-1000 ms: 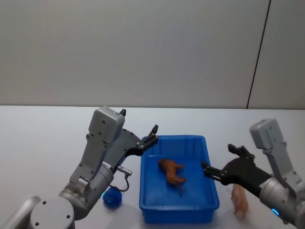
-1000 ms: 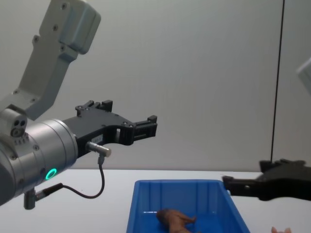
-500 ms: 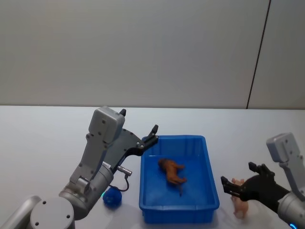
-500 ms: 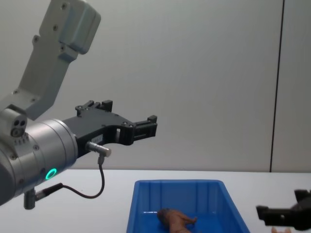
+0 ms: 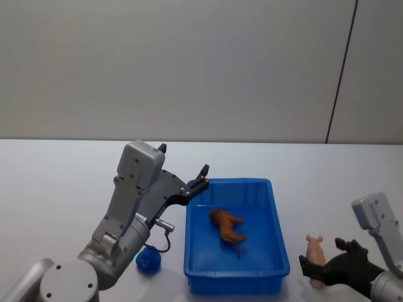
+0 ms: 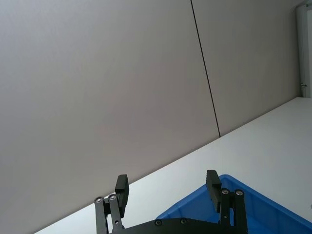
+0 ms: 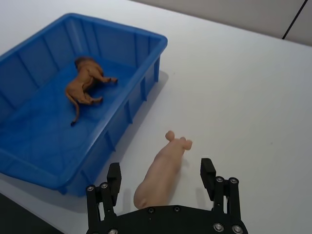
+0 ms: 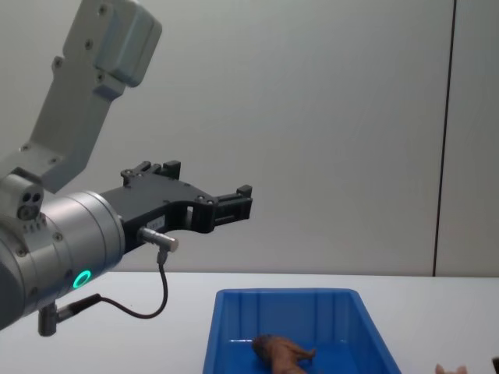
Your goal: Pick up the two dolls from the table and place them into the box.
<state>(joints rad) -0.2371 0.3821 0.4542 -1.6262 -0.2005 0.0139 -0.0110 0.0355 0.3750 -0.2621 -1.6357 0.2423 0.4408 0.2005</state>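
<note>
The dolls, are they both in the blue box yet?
Not yet, one of two. Done: the reddish-brown doll lies inside the box. In hand: the right gripper is open, a finger on each side of the pink doll, which lies on the table beside the box. Left to do: grip it, lift it, drop it in. The left gripper hovers open by the box's far corner.

The white table (image 5: 56, 189) carries the blue box (image 5: 233, 283). The pale pink doll (image 5: 314, 253) lies just right of the box, and a small blue ball (image 5: 148, 262) sits near its left side.
</note>
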